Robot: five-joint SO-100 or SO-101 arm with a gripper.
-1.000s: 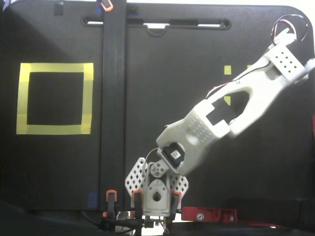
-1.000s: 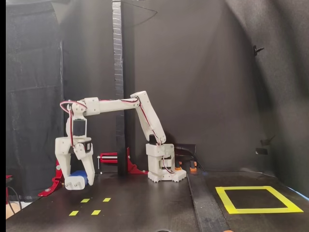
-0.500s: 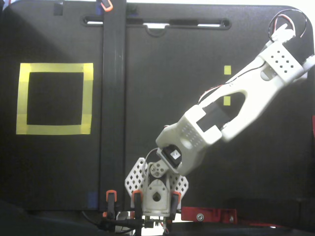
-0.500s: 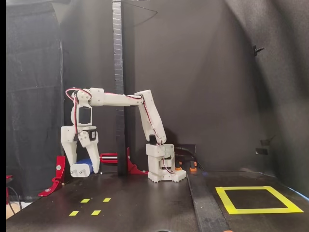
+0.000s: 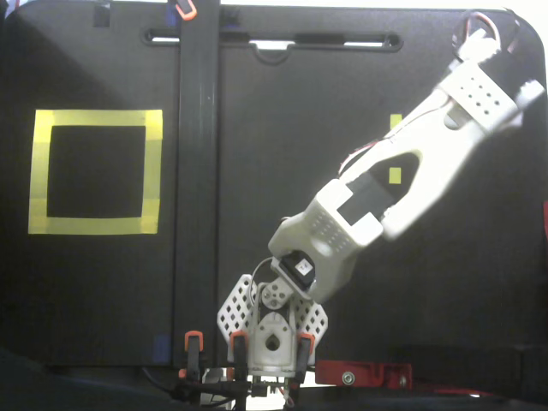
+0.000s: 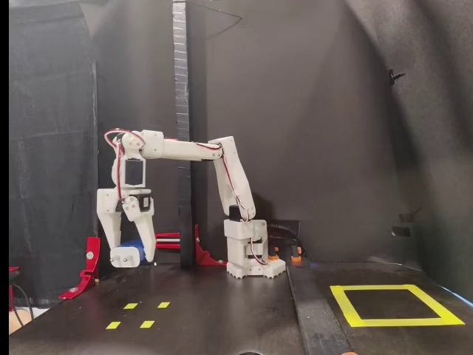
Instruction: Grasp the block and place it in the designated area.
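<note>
In a fixed view from the front, the gripper (image 6: pixel 132 257) points down with its fingers closed around the block (image 6: pixel 130 251), held clear above the dark table (image 6: pixel 222 310) at far left. Small yellow tape squares (image 6: pixel 138 315) lie nearer. The designated area (image 6: pixel 394 305) lies well apart, far right.
</note>
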